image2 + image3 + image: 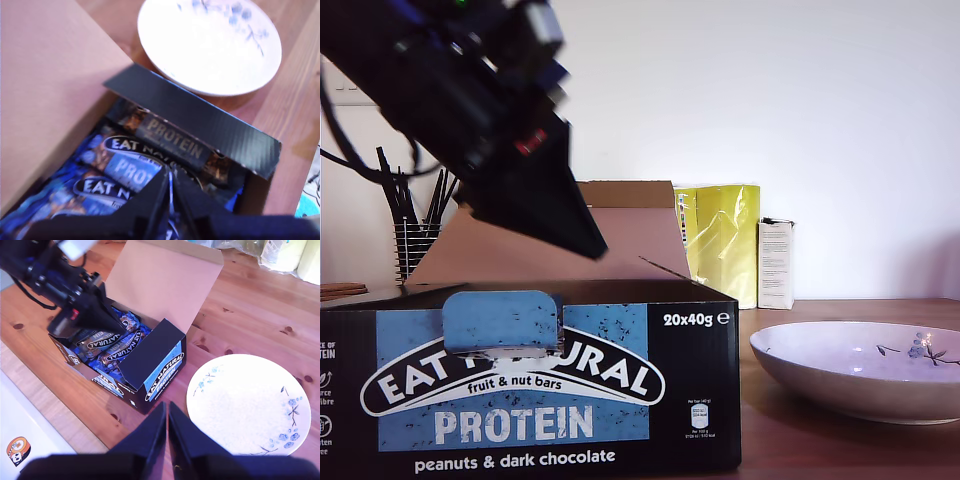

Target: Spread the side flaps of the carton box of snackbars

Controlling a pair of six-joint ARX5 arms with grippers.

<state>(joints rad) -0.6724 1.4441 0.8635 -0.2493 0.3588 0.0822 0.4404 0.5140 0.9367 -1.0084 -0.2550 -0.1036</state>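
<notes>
The black carton box [690, 400] with its blue "EAT NATURAL PROTEIN" panel stands open, and its wide brown lid panel [160, 285] is raised at the back. One short side flap [150, 355], dark on the face I see, rises from the end wall nearest the plate and leans in over the snack bars [125, 165]. It also shows as a dark band [200, 135]. My first gripper [170, 200] is shut and empty just above the bars, its tip [592, 245] inside the box mouth. My second gripper [166, 415] hangs shut over the table between box and plate. The other flap is hidden by the first arm.
A white plate with blue flowers [860, 385] [250, 410] lies beside the box on the exterior view's right. Behind stand a yellow shiny packet [720, 240] and a slim white carton [776, 262]. A wire holder with dark utensils [415, 235] is at the exterior view's back left.
</notes>
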